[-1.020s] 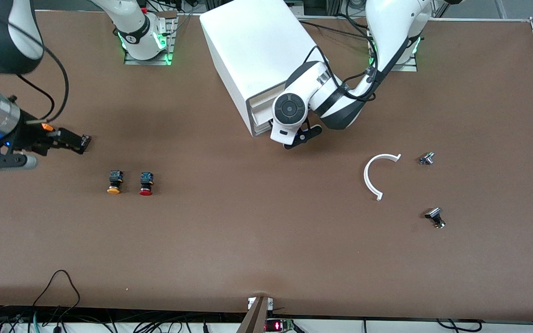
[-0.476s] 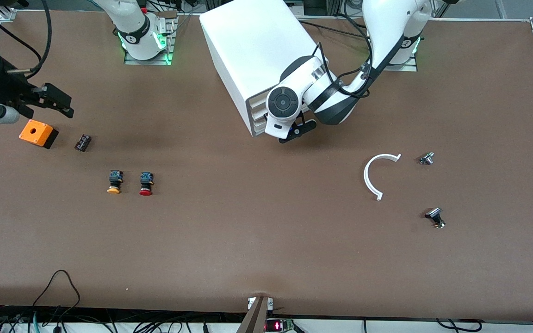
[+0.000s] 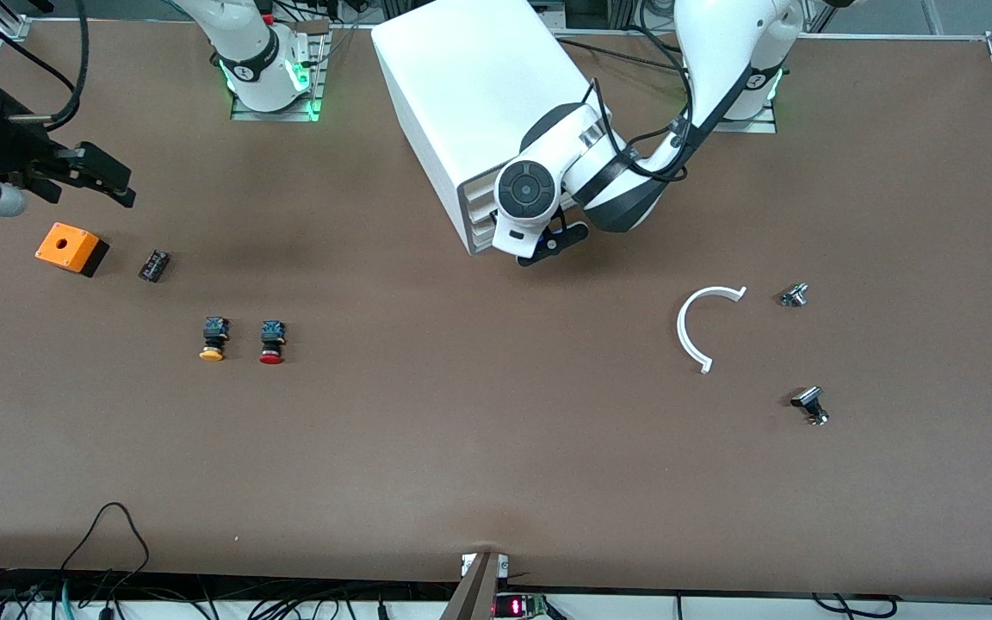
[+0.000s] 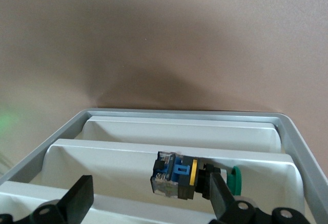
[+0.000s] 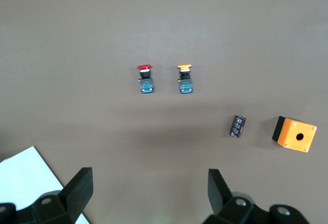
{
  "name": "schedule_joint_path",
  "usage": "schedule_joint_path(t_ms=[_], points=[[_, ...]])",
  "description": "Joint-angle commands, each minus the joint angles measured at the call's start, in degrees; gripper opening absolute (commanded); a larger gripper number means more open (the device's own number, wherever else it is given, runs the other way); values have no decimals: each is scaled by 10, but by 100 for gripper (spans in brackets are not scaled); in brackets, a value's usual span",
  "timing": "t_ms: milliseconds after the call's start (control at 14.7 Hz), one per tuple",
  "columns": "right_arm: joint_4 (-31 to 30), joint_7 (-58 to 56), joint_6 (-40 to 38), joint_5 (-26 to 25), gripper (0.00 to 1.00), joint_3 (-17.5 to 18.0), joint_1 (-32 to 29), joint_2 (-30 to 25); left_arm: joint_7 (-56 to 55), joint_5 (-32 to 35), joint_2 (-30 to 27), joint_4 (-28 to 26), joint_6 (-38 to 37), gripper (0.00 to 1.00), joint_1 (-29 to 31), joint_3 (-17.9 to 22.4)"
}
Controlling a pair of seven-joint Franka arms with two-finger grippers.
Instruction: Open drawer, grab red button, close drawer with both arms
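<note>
The red-capped button (image 3: 271,342) lies on the table toward the right arm's end, and it shows in the right wrist view (image 5: 145,78). My right gripper (image 3: 113,181) hangs open and empty above the table (image 5: 148,193). My left gripper (image 3: 539,248) is open at the front of the white cabinet (image 3: 470,95). In the left wrist view it (image 4: 148,201) faces the three stacked drawers. In the middle drawer (image 4: 102,157) lies a different button (image 4: 177,175) with a blue-and-black body and a green cap, close to one finger (image 4: 221,196).
A yellow-capped button (image 3: 213,340) lies beside the red one. An orange box with a hole (image 3: 71,248) and a small black part (image 3: 154,265) lie under the right gripper's end. A white arc (image 3: 692,327) and two small metal parts (image 3: 795,295) (image 3: 810,406) lie toward the left arm's end.
My right gripper rose away from the small black part, uncovering the orange box. My left gripper moved in closer to the cabinet front.
</note>
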Motion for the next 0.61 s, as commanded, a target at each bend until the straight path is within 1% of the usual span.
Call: schedule_joint_path(t_ms=[0,408,544], points=[[-6,5,-6,-10,99,-7,14,-19,-5,-10,-14,-11,6,100,-10,-3],[-5,4,-6,-14,99,-12,15,-21,-1,-1,-15,-4,5,100,-3,1],[-5,-2,-6,-13,99,-11,15,-20,5,6,-15,14,2,100,4,12]])
